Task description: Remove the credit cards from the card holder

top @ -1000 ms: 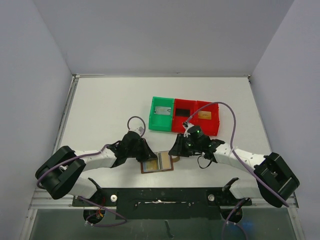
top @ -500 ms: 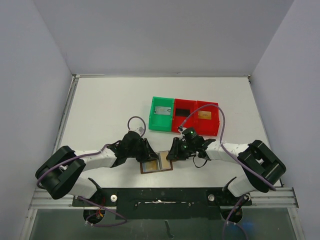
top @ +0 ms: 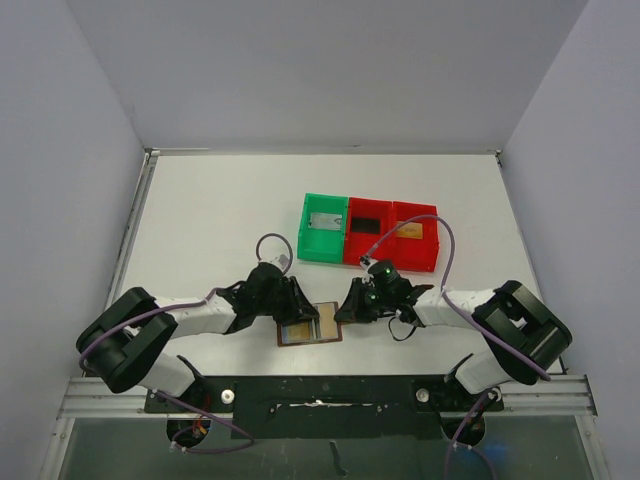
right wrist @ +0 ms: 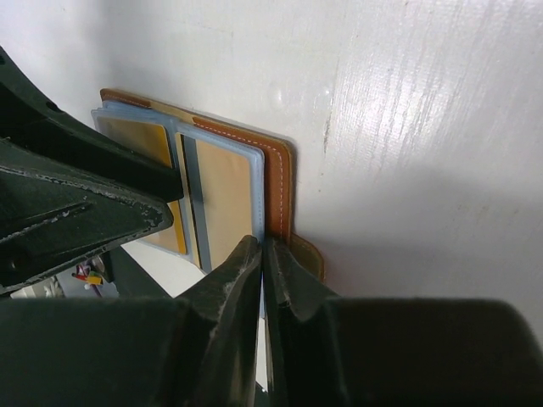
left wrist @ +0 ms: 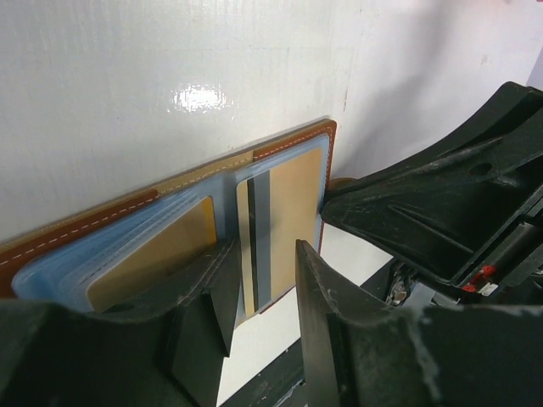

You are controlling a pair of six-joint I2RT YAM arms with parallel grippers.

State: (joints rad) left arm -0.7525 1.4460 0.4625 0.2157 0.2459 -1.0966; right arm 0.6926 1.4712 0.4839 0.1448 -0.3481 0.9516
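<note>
One open card holder (top: 310,326): my left hand (left wrist: 263,271) apart, my right hand (right wrist: 264,254) pinching its edge. The green tray (top: 322,254) holds one grey card (top: 324,222); two red trays (top: 415,262), one black card (top: 367,224), one gold card (top: 408,231).

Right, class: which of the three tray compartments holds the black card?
The middle red compartment; the green compartment on its left holds a grey card, the right red compartment a golden card.

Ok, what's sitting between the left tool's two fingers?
In the left wrist view, the card holder lies open there, showing a gold card with a dark stripe in its sleeve. The left tool is open, not gripping.
</note>
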